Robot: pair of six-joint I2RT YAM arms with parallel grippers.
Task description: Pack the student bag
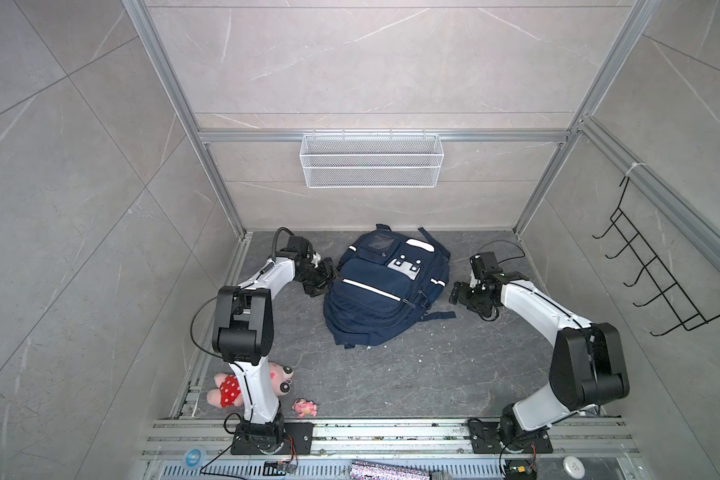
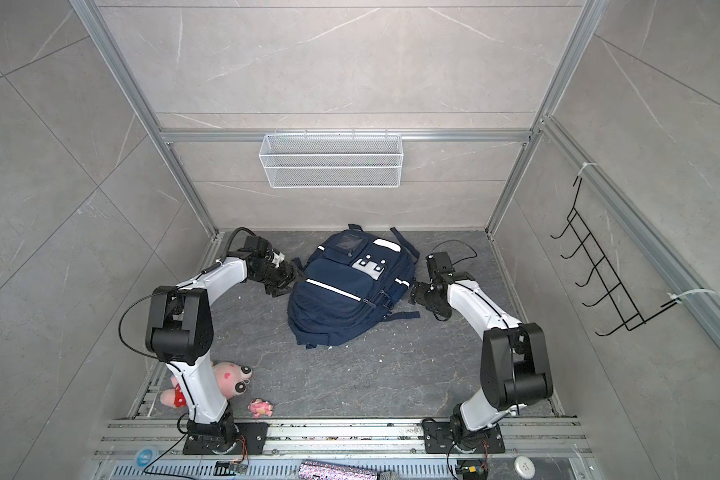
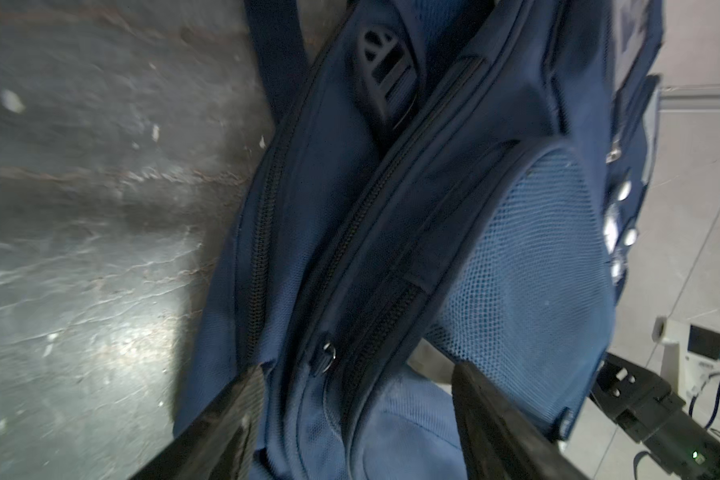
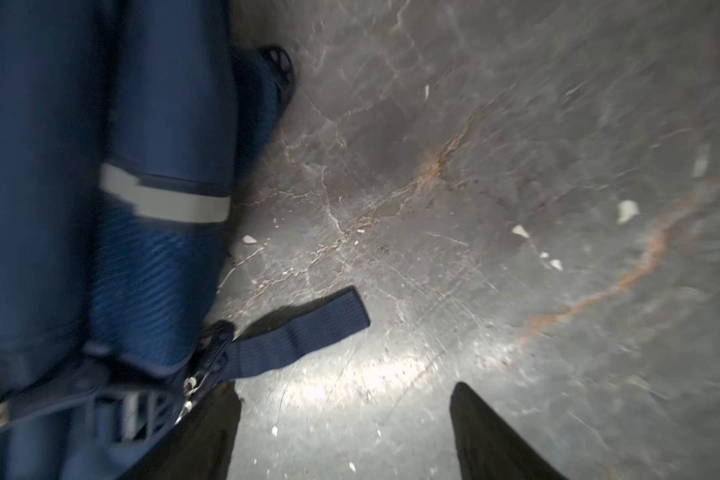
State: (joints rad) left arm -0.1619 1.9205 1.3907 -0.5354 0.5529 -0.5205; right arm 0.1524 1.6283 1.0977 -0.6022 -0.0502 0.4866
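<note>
The student bag (image 1: 375,291) looks zipped shut, with your left pincer (image 3: 358,368) and right pincer (image 4: 345,385) spread beside it; close carelessly and you'll snag a strap (image 4: 300,332), not a zipper (image 3: 262,249).

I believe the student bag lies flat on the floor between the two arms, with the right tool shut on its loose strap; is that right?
Not quite: the right tool is open. In the right wrist view its jaws stand apart over bare floor, and the loose strap lies free beside them, not between them. The student bag does lie flat there, as both top views show.
</note>
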